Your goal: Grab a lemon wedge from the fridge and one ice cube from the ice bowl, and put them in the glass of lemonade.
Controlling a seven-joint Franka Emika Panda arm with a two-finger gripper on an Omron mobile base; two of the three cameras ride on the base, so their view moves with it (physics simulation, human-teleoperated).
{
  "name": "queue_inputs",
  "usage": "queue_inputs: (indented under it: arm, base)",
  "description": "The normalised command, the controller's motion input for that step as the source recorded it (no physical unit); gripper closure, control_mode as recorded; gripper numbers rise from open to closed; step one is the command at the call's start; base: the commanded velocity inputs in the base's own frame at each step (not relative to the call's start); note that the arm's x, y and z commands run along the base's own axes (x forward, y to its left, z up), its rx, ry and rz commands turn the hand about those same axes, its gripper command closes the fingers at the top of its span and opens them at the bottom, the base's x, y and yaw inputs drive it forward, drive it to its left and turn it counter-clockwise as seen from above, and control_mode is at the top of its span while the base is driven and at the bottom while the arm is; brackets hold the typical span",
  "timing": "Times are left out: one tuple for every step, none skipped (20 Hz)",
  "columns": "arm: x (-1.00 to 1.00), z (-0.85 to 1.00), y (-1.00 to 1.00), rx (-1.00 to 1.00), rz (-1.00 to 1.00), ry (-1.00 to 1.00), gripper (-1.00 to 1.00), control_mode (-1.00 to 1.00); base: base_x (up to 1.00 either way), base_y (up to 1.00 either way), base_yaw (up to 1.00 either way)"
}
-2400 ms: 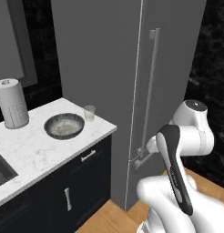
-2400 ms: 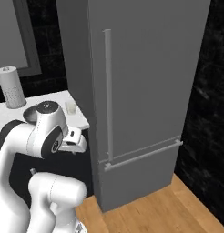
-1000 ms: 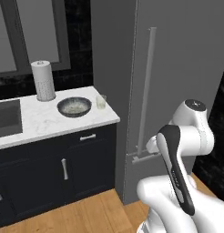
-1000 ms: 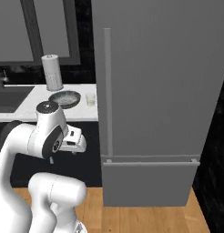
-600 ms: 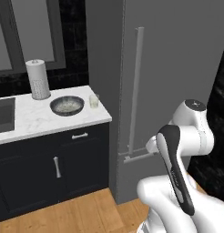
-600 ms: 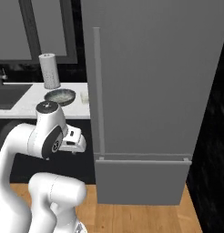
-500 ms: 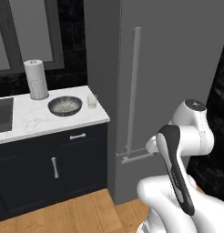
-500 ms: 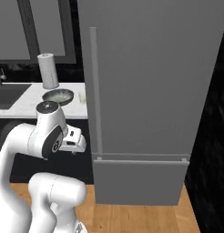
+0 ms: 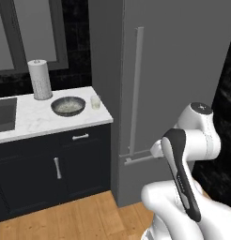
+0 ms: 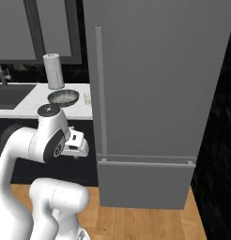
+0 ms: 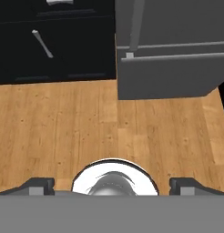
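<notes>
The tall grey fridge stands shut, so the lemon wedge is hidden. On the white counter to its left sit the ice bowl and, right of the bowl, the small glass of lemonade. My arm is folded close to the base, well short of the fridge and counter. The gripper points down at the wooden floor, open and empty, its fingertips wide apart. The hand hangs over open floor by my base.
A white paper-towel roll stands behind the bowl. A sink lies further left. Dark drawer cabinets sit under the counter. The fridge's long bar handle runs down its left door edge, above the lower drawer.
The whole picture has shifted as the base drove: fridge and counter sit differently in both base views. The arm keeps its folded pose and the fridge stays shut.
</notes>
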Motion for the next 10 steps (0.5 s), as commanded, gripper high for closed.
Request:
queue_inputs:
  arm:
    - [0.0, 0.0, 0.0, 0.0, 0.0, 0.0, -1.0, 1.0]
    - [0.0, 0.0, 0.0, 0.0, 0.0, 0.0, -1.0, 1.0]
    - [0.0, 0.0, 0.0, 0.0, 0.0, 0.0, -1.0, 1.0]
    - [0.0, 0.0, 0.0, 0.0, 0.0, 0.0, -1.0, 1.0]
    - [0.0, 0.0, 0.0, 0.0, 0.0, 0.0, -1.0, 1.0]
    - [0.0, 0.0, 0.0, 0.0, 0.0, 0.0, -1.0, 1.0]
    - [0.04, 0.0, 0.0, 0.0, 0.0, 0.0, -1.0, -1.0]
    - [0.06, 0.0, 0.0, 0.0, 0.0, 0.0, -1.0, -1.0]
    - [0.07, 0.0, 0.0, 0.0, 0.0, 0.0, -1.0, -1.0]
    - [0.06, 0.0, 0.0, 0.0, 0.0, 0.0, -1.0, -1.0]
  base:
    - [-0.29, -0.07, 0.04]
    - [-0.19, -0.1, 0.04]
    - [-0.04, -0.11, 0.03]
    - [0.0, -0.09, 0.02]
    - [0.0, -0.04, 0.01]
    - [0.0, 0.0, 0.0]
    - [0.0, 0.0, 0.0]
    - [0.0, 0.0, 0.0]
    - [0.0, 0.0, 0.0]
    - [0.0, 0.0, 0.0]
